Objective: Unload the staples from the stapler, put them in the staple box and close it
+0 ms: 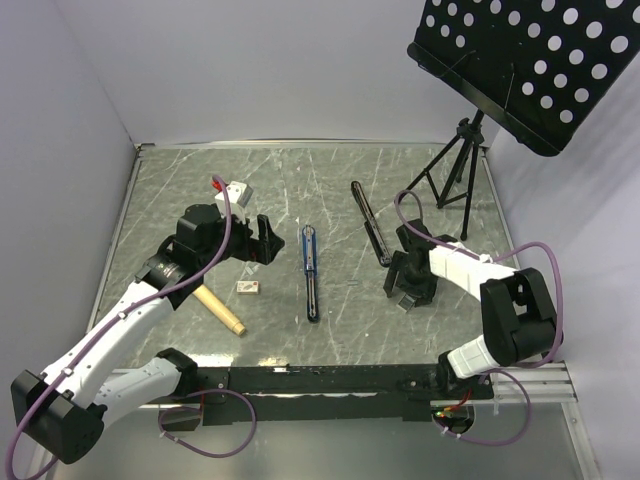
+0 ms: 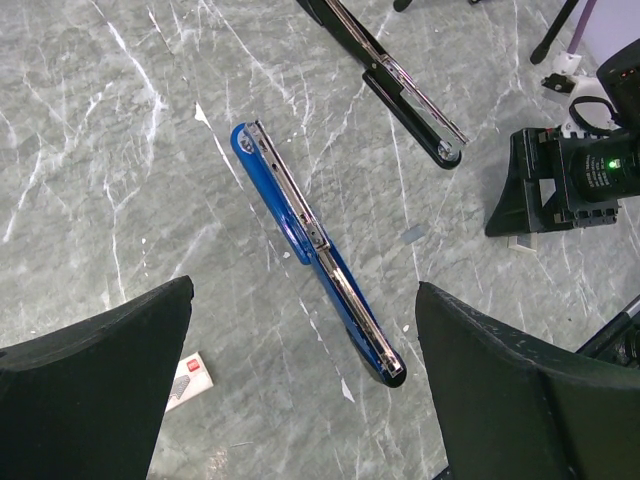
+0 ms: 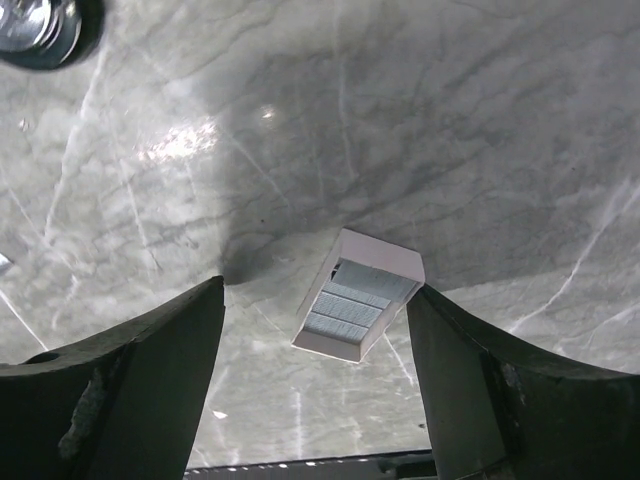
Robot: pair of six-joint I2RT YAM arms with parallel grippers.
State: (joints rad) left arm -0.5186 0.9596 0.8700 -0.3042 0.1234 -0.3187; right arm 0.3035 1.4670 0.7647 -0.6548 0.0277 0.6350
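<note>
The blue stapler (image 1: 312, 270) lies flat on the marble table, opened out lengthwise with its silvery rail (image 2: 345, 290) facing up. Whether the rail holds staples I cannot tell. My left gripper (image 1: 268, 240) hovers just left of it, open; in the left wrist view the stapler (image 2: 290, 210) runs diagonally between and beyond the left gripper's (image 2: 305, 295) wide-spread fingers, untouched. My right gripper (image 1: 410, 288) points down at the table to the stapler's right. It is open over a small white open box (image 3: 372, 260) holding strips of staples (image 3: 350, 300), which rests on the table close to the right finger (image 3: 450, 340).
An all-black stapler (image 1: 370, 222) lies opened out between the blue one and the right arm. A wooden dowel (image 1: 220, 310), a small staple packet (image 1: 248, 287) and a white block (image 1: 236, 191) sit on the left. A music stand's tripod (image 1: 455, 170) stands at the back right.
</note>
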